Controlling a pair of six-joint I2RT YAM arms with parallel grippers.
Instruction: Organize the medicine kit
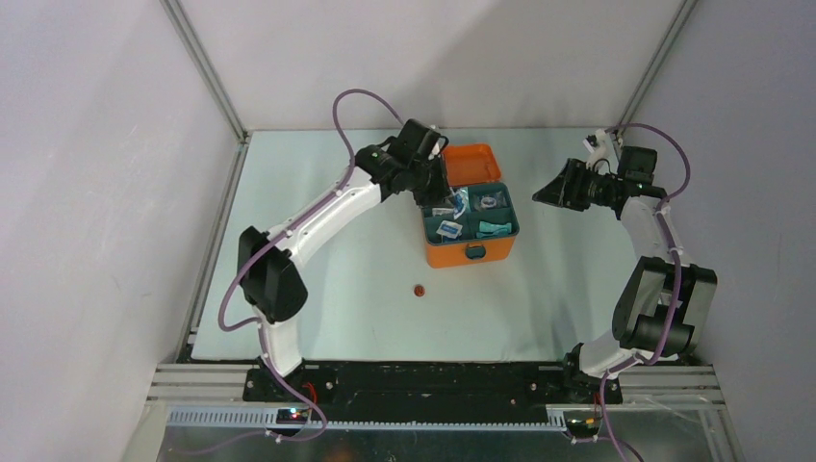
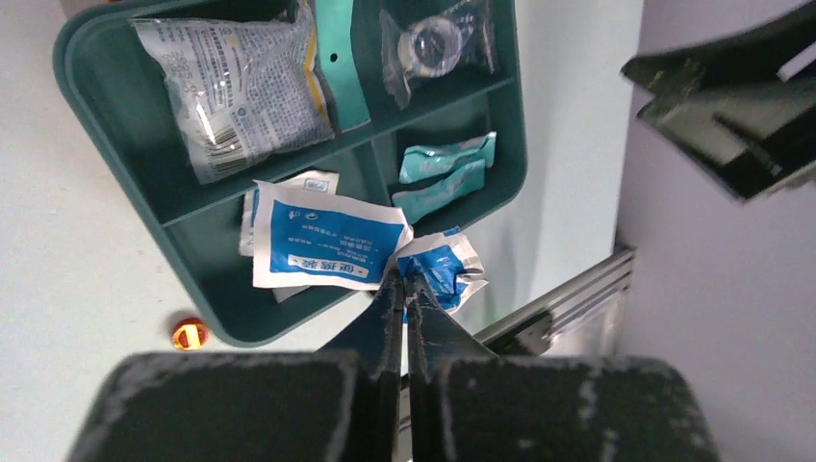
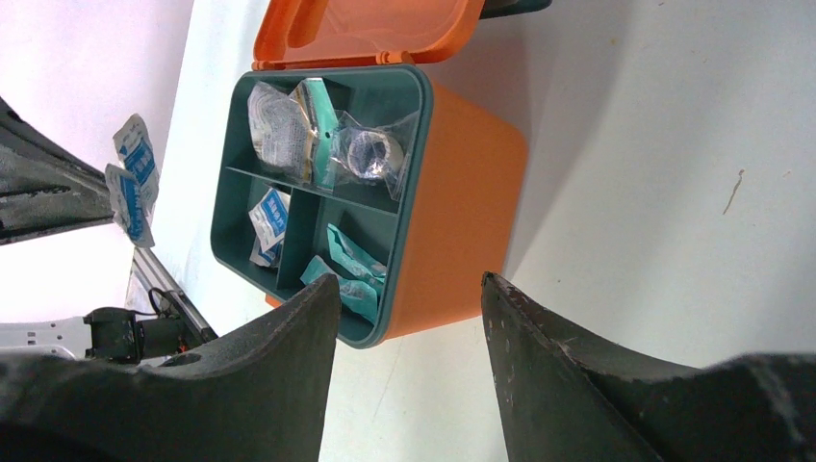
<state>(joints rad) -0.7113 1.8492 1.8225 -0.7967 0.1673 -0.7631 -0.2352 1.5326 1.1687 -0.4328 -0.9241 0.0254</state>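
Directly below the left tool [image 2: 404,289] sits the medicine kit [image 1: 470,252].

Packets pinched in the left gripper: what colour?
Blue and white packets, clearest in the left wrist view, pinched by the left gripper.

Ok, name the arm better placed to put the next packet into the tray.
Left. The left gripper is shut on blue-white packets right over the medicine kit's tray; the right gripper hangs open and empty beside it.

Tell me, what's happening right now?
Left jaws shut on blue-white packets above the tray. Right jaws open, empty. Medicine kit open. Nothing blocking.
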